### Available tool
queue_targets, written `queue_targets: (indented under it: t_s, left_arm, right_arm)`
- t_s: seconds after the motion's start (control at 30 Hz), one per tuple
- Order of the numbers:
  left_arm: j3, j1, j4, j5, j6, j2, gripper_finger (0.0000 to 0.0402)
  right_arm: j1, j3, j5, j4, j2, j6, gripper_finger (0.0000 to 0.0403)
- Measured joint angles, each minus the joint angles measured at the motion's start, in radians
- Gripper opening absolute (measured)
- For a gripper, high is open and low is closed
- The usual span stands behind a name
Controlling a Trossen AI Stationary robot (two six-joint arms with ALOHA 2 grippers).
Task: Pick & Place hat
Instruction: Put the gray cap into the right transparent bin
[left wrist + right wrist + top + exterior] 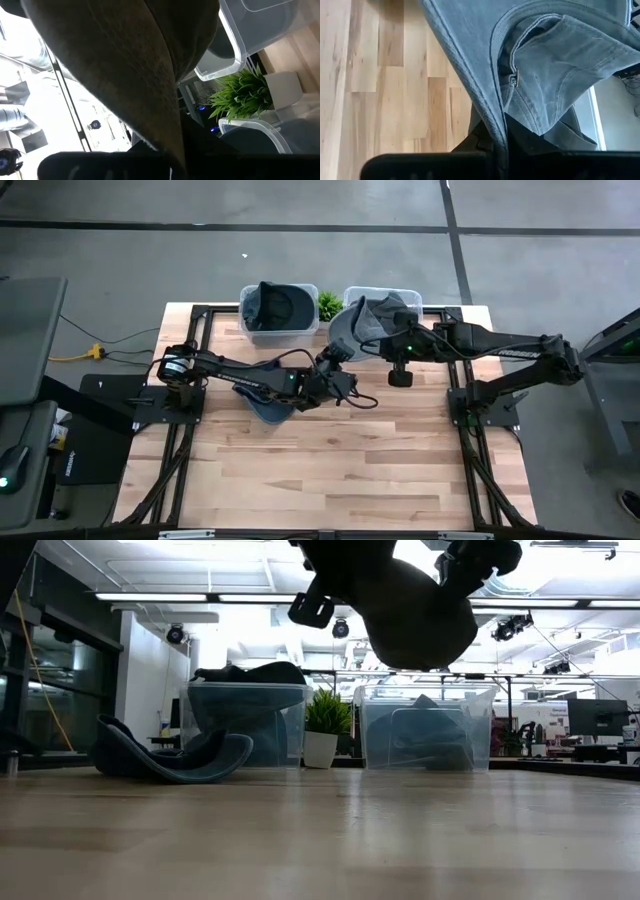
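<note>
Top centre of the high view, both tools, left tool [333,358] and right tool [372,340], look clamped on the grey hat [358,323], right beside the bins [280,330]; lower bench [340,470] is bare.

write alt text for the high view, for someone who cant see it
Both grippers, left and right, hold one grey hat above the wooden table, beside two clear bins. Another hat lies under the left arm.

Light wooden slatted table [330,460] carries two clear plastic bins [279,315] side by side at its far edge, a small potted plant [329,306] between them, and one dark blue hat [170,755] lying left of centre.
</note>
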Motion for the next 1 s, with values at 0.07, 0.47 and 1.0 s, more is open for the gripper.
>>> queue_targets:
  t_s: [0.07, 0.47, 1.0]
  left_arm:
    - [0.000, 0.000, 0.000, 0.008, 0.000, 0.000, 0.0011]
    - [0.000, -0.001, 0.047, 0.131, -0.004, 0.000, 0.0136]
    - [0.000, -0.001, 0.003, -0.038, -0.124, 0.000, 0.0268]
  right_arm:
    - [0.000, 0.000, 0.009, 0.001, 0.000, 0.000, 0.0007]
    - [0.006, 0.000, 0.035, 0.002, 0.000, 0.006, 0.0003]
    - [0.003, 0.000, 0.277, -0.110, 0.000, 0.144, 0.0003]
